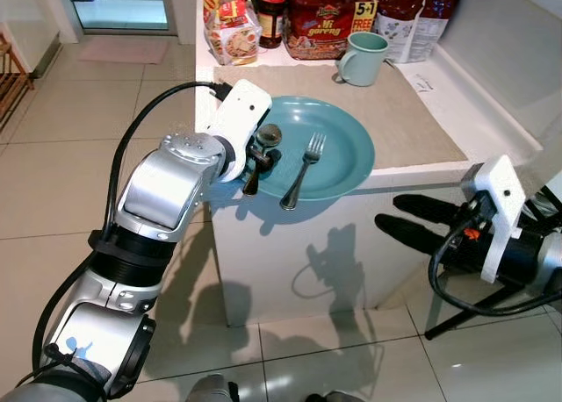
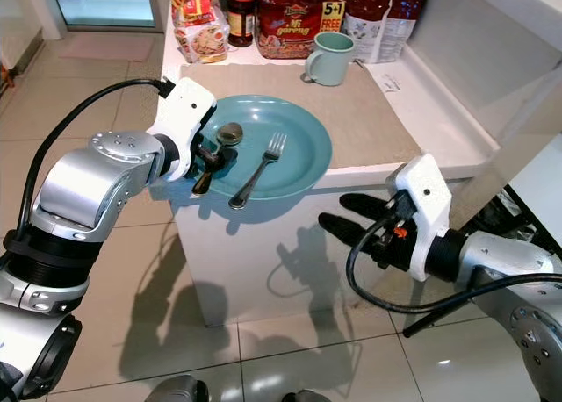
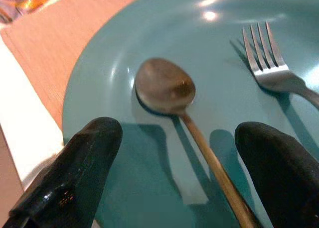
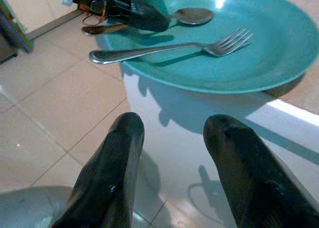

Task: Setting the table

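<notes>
Gripper fingers on my right arm (image 2: 351, 216) sit nearest, spread apart with nothing between them, hanging in front of the white counter, above the level of its top and off to the right of the plate. From that wrist I look past my two black fingers (image 4: 107, 178) at the top side of the plate's overhanging rim, with pale floor tiles (image 1: 290, 349) below.

My left gripper (image 1: 257, 156) is up at the near left edge of the round teal plate (image 1: 338, 152), its fingers parted on either side of the handle of a dull metal spoon (image 3: 167, 88). The handle runs between them without either finger (image 3: 84, 163) visibly pressing on it, so I am straddling the spoon, not clamping it. The spoon's bowl lies on the plate's left part, and its handle reaches back over the rim towards me.

Just to the right of the spoon, a shiny steel fork (image 1: 303, 169) lies on the plate, tines pointing away from me, handle end sticking out past the near rim. Spoon and fork are close but apart.

The plate hangs partly over the counter's front edge and rests on a beige woven placemat (image 1: 395, 112). Beyond it, at the mat's far edge, stands a pale green mug (image 1: 363, 58), upright. Behind that, against the back, are a red noodle packet (image 1: 325, 20), a bagged loaf (image 1: 230, 25) and a dark jar with a red lid (image 1: 271, 17).
</notes>
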`<state>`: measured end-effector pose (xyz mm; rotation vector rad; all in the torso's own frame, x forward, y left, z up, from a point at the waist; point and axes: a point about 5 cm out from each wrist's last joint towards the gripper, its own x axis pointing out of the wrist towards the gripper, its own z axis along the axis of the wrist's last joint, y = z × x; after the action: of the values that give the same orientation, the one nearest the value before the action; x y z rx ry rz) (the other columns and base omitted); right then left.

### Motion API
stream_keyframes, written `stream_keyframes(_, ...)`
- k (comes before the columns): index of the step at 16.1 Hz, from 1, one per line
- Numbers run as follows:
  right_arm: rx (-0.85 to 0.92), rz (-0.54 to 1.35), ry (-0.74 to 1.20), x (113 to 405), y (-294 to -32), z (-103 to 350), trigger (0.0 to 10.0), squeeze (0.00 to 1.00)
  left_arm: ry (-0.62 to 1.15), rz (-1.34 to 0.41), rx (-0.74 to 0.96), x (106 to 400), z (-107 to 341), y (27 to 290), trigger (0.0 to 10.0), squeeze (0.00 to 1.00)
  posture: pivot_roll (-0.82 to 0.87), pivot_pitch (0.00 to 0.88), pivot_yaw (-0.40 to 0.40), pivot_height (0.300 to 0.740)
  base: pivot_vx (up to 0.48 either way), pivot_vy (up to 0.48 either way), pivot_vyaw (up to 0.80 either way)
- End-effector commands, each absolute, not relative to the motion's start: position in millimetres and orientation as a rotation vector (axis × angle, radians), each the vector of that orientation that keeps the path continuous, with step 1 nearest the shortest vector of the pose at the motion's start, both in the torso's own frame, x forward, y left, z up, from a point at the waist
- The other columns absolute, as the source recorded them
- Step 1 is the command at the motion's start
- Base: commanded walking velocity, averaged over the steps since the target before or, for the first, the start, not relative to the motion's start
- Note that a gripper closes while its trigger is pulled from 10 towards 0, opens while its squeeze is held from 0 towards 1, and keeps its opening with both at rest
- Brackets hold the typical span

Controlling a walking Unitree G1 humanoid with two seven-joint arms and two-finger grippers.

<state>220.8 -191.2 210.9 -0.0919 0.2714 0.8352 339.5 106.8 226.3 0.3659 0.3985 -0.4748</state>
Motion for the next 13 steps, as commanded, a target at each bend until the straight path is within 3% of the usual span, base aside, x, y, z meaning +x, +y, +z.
stream_keyframes(1, -0.103, 0.86, 0.282, 217.2, -188.8, 210.6, 10.0, 0.0, 0.421, -0.505, 0.345, 336.2, 223.9, 103.6, 10.0, 0.0, 0.02, 0.029, -0.08, 0.74, 0.0, 0.0, 0.0)
stream_keyframes(2, -0.107, 0.859, 0.283, 217.3, -189.1, 210.6, 10.0, 0.0, 0.432, -0.505, 0.35, 335.9, 222.2, 103.4, 10.0, 0.0, 0.01, 0.03, -0.079, 0.74, 0.0, 0.0, 0.0)
stream_keyframes(3, -0.108, 0.859, 0.283, 217.3, -189.4, 210.8, 10.0, 0.0, 0.446, -0.505, 0.353, 335.9, 219.9, 103.4, 8.7, 0.0, 0.01, 0.031, -0.078, 0.74, 0.0, 0.0, 0.0)
stream_keyframes(4, -0.109, 0.859, 0.283, 217.2, -189.5, 210.8, 10.0, 0.0, 0.457, -0.506, 0.356, 336.1, 218.1, 103.3, 5.8, 0.0, 0.01, 0.031, -0.078, 0.74, 0.0, 0.0, 0.0)
stream_keyframes(5, -0.11, 0.858, 0.283, 217.1, -189.5, 210.8, 10.0, 0.0, 0.467, -0.507, 0.357, 336.5, 216.4, 102.8, 1.9, 0.0, 0.01, 0.031, -0.078, 0.74, 0.0, 0.0, 0.0)
stream_keyframes(6, -0.111, 0.858, 0.283, 217.2, -189.3, 210.8, 10.0, 0.0, 0.47, -0.507, 0.358, 336.8, 215.9, 102.8, 1.7, 0.0, 0.01, 0.03, -0.078, 0.74, 0.0, 0.0, 0.0)
stream_keyframes(7, -0.112, 0.857, 0.282, 217.2, -188.9, 210.7, 10.0, 0.0, 0.483, -0.507, 0.364, 338.0, 212.8, 102.1, 0.0, 0.0, 0.01, 0.031, -0.076, 0.74, 0.0, 0.0, 0.0)
stream_keyframes(13, -0.112, 0.853, 0.282, 216.6, -189.5, 210.7, 10.0, 0.0, 0.512, -0.509, 0.381, 344.8, 204.4, 98.2, 0.0, 0.0, 0.01, 0.034, -0.07, 0.74, 0.0, 0.0, 0.0)
